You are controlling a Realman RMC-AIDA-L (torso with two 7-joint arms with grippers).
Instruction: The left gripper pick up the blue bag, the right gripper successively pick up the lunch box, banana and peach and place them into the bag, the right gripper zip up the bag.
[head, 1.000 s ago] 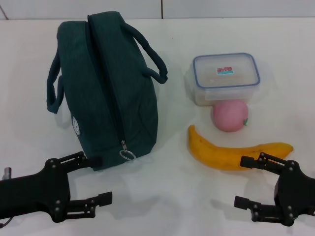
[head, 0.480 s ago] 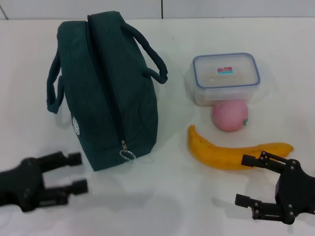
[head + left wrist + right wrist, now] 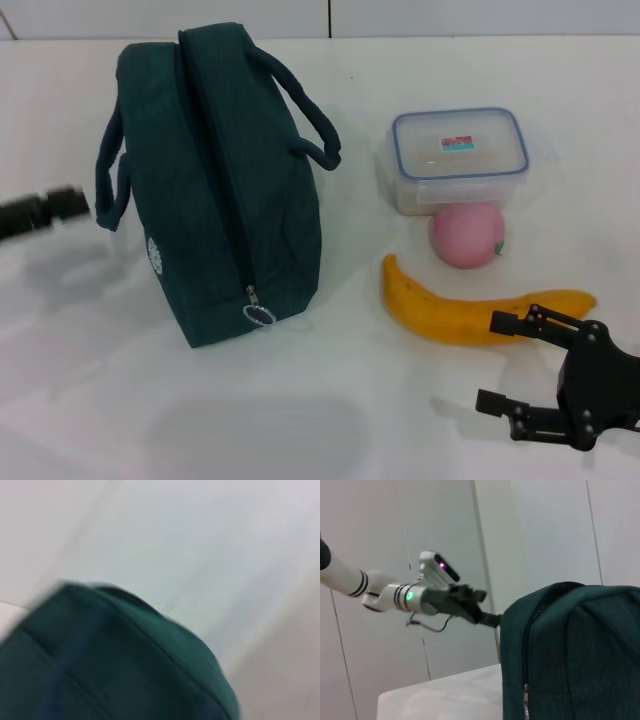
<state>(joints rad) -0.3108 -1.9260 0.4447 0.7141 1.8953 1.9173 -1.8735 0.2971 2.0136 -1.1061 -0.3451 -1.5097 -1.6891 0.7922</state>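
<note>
White tabletop (image 3: 330,400) fills the head view, with a pale wall behind its far edge. On the left half of the table stands the blue bag (image 3: 215,190), dark teal, upright and unzipped, its two loop handles drooping to either side and the ring pull (image 3: 258,315) hanging at the end nearest the front edge. The lunch box (image 3: 458,158) sits right of the bag toward the far edge, lid on. The peach (image 3: 467,235) rests just in front of it, touching or nearly touching its wall. The banana (image 3: 470,315) lies in front of the peach, curved, tips pointing left and right.

The left gripper (image 3: 40,213) shows as a dark blur at the left edge of the table, beside the bag's handle; whether its fingers are spread cannot be told. The right gripper (image 3: 520,365) hovers at the front right corner, fingers spread apart, holding nothing, one fingertip just in front of the banana.
</note>
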